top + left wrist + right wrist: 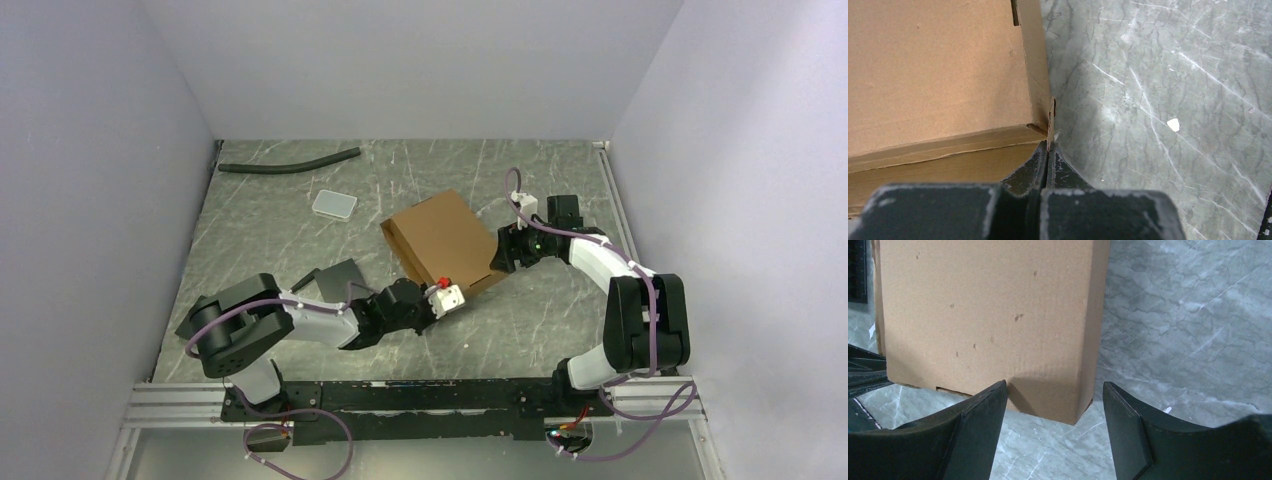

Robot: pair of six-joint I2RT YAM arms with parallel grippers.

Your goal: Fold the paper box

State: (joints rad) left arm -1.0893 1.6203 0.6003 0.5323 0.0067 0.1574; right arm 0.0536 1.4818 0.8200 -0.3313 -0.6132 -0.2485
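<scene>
**Pinching a tab, straddling a corner**

Top external view: the paper box point(445, 243) lies partly folded near the middle of the grey marbled table point(560, 190), turned at an angle to the table edges. The left gripper point(443, 287) meets the box at its near corner. The right gripper point(506, 252) sits against the box's right-hand corner. Beyond the box to its left lies a small pale tray point(334, 204), and farther back a black hose point(290, 162). A black slab point(341, 273) lies just left of the box, beside the left arm.

Left wrist view: the left gripper point(1049, 150) has its jaws pressed together on a thin cardboard tab point(1051, 117), which sticks out edge-on at the corner of the box point(938, 75). The tab carries a few dark marks (too small to read). A narrow slot shows at the box's top edge, and the rest of its surface is plain brown.

Right wrist view: the right gripper point(1055, 412) is spread wide and holds nothing. One corner of the box point(988, 315) reaches into the gap between its fingers point(980, 412). Whether either finger touches the cardboard I cannot tell. The brown face shows only small dents and specks.
</scene>
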